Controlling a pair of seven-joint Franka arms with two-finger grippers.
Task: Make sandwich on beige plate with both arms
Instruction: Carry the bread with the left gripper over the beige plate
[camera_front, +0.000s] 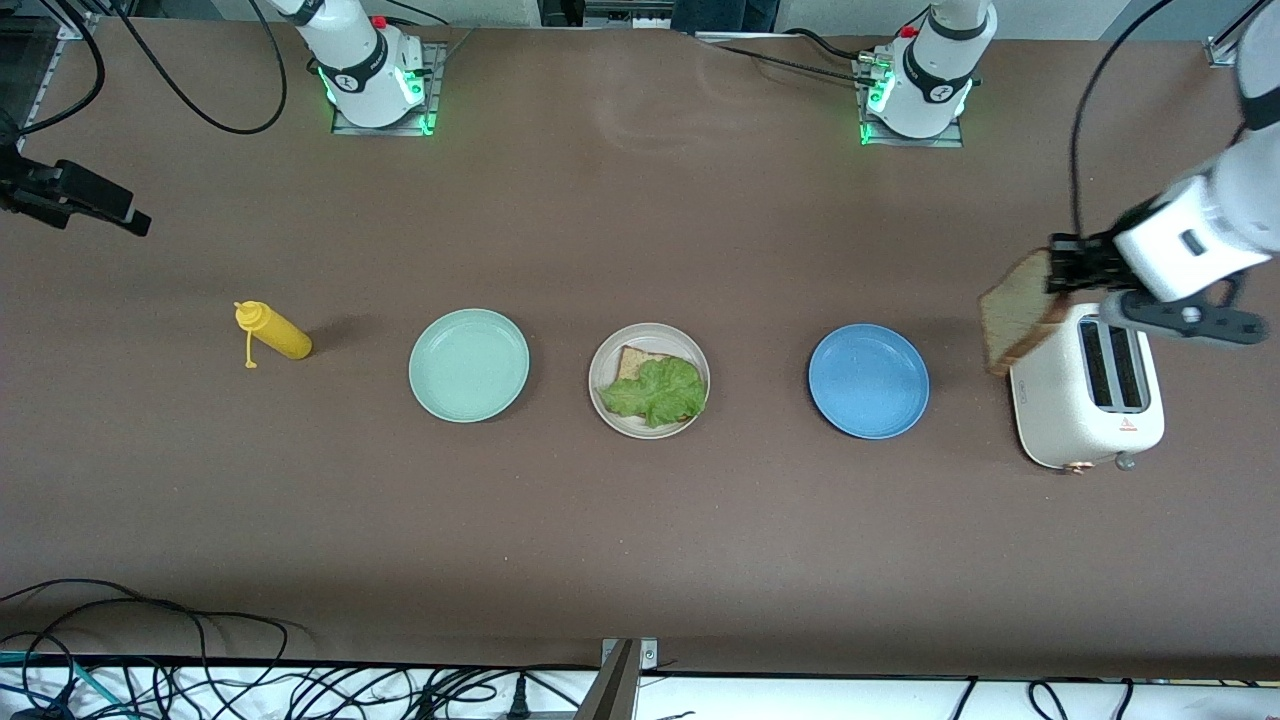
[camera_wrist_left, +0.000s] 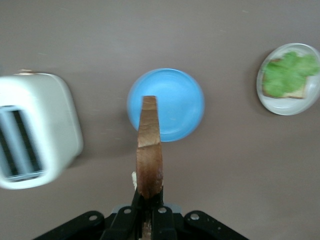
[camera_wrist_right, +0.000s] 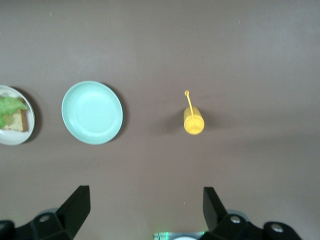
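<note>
Up front: left end effector (camera_front: 1062, 268) clamped on the second bread slice (camera_front: 1020, 312), hanging over the toaster (camera_front: 1090, 398) at the left arm's end of the brown surface (camera_front: 640, 540). Beige plate (camera_front: 649, 380) mid-surface between blue plate (camera_front: 868, 380) and mint plate (camera_front: 468, 365), already carrying bread and lettuce (camera_front: 655, 390); mustard bottle (camera_front: 272, 333) toward the right arm's end. Cables along the near edge.

Left wrist: slice (camera_wrist_left: 149, 150) gripped edge-on by its crust, blue plate (camera_wrist_left: 165, 104) beneath. Best carried across to the beige plate (camera_wrist_left: 289, 79), tipped flat, lowered squarely onto the lettuce before letting go.

Right wrist: right end effector (camera_wrist_right: 145, 210) spread wide, holding nothing, waiting over the mustard bottle's end.
</note>
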